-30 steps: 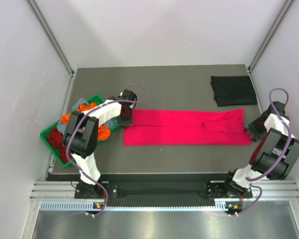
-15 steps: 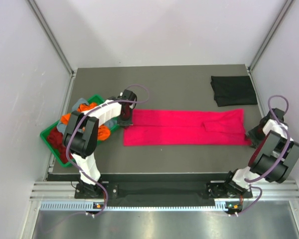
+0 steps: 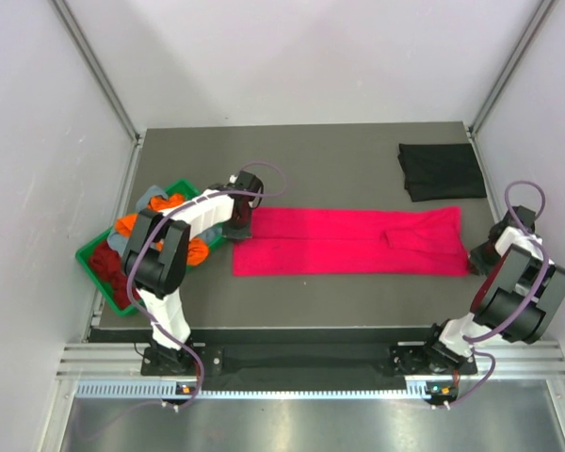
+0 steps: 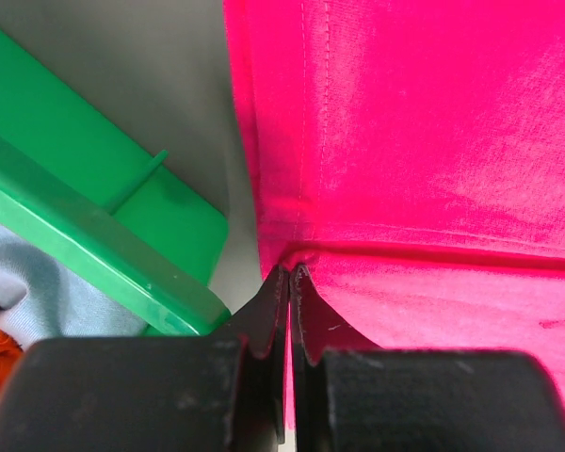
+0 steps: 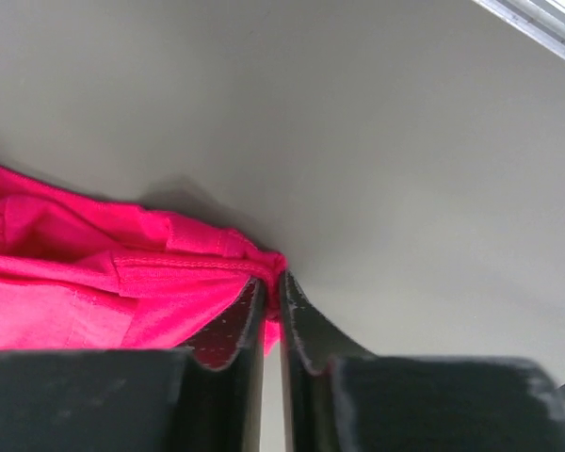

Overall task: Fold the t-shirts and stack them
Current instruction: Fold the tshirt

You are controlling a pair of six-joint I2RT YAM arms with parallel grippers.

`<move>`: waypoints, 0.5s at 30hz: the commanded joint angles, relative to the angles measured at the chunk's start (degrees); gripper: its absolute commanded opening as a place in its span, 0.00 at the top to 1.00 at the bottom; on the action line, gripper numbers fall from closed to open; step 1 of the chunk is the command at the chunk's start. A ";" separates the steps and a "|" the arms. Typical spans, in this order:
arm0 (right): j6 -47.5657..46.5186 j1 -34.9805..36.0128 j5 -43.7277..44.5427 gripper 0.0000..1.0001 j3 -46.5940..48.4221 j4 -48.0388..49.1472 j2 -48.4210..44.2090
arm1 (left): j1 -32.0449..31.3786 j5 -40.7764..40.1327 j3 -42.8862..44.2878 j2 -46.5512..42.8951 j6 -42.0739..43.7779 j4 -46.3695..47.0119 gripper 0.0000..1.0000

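Since 1 second ago the right gripper [image 5: 275, 281] has clamped shut on the pink t-shirt [image 3: 348, 242] at its 3 o'clock corner. The left gripper [image 4: 290, 275] pinches the 9 o'clock corner. 1 black t-shirt [image 3: 443, 171] lies folded at 1 o'clock, and others wait in the green tray [image 4: 122, 254] at 9 o'clock.

Matt pink cloth t-shirt [image 3: 348, 240], glossy plastic tray [image 4: 75, 226]

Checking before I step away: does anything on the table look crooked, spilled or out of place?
The green tray sits skewed at the table's left edge, one corner seemingly overhanging, loose tees heaped inside. The pink t-shirt lies flat, its ends pinched by left claw and right claw.
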 commanded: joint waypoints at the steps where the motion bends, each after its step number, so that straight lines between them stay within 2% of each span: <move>1: -0.43 -0.90 3.55 0.89 0.23 2.60 -1.12 | 0.22 -5.44 0.08 1.87 0.43 -1.56 1.00; 3: -0.43 -0.81 3.38 0.84 0.58 2.25 -0.77 | 0.22 -5.18 0.51 1.87 0.43 -1.64 1.00; 11: -1.13 -0.46 2.14 0.75 -0.03 2.24 0.02 | -0.05 -4.91 2.80 0.99 0.79 -3.75 0.80; 15: -1.30 -0.46 1.18 0.71 0.14 2.24 -0.68 | -0.75 -4.39 4.11 -0.85 0.52 -5.24 0.78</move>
